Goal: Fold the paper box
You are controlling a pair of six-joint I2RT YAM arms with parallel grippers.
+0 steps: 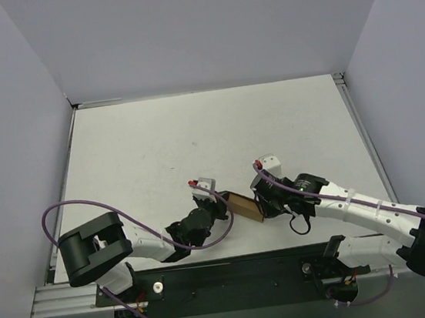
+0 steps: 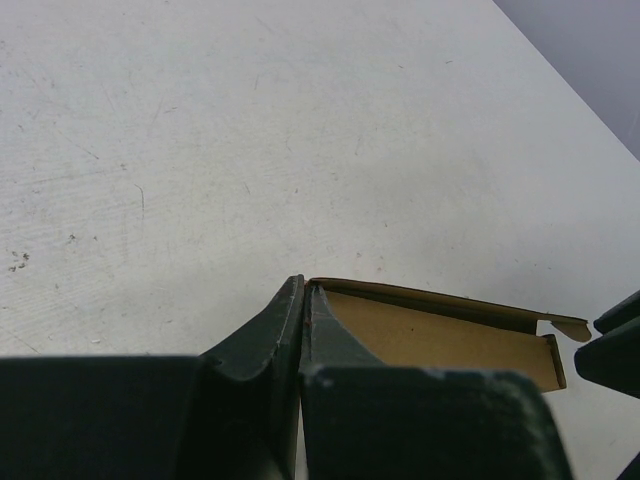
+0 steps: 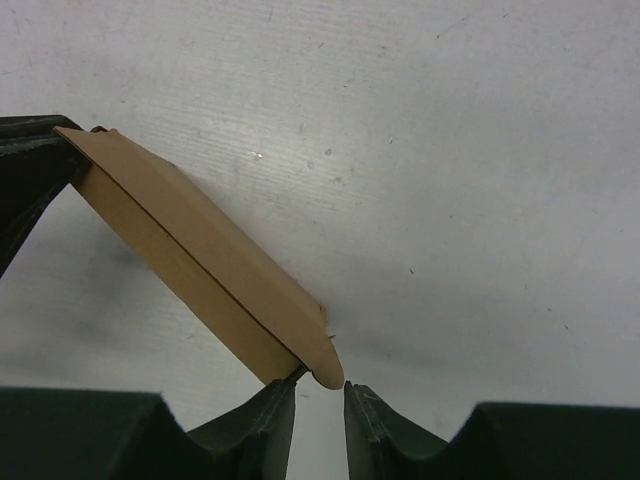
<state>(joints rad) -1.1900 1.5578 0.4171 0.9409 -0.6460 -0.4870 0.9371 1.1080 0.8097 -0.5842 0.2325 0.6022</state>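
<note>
Brown card of the paper box (image 1: 243, 204) is pinched at its left corner by the L tool (image 2: 303, 290), fingers clenched tight on it. Box is part-folded, one long flap up, held just off the white worktop (image 1: 193, 130), shadow under it. At box's right end the R tool (image 3: 320, 395) stands w/ jaws narrowly apart, released; rounded flap tip sits right at the gap.

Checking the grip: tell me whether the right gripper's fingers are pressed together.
No, a gap shows between the fingertips of the right gripper, at the flap end of the paper box.
</note>
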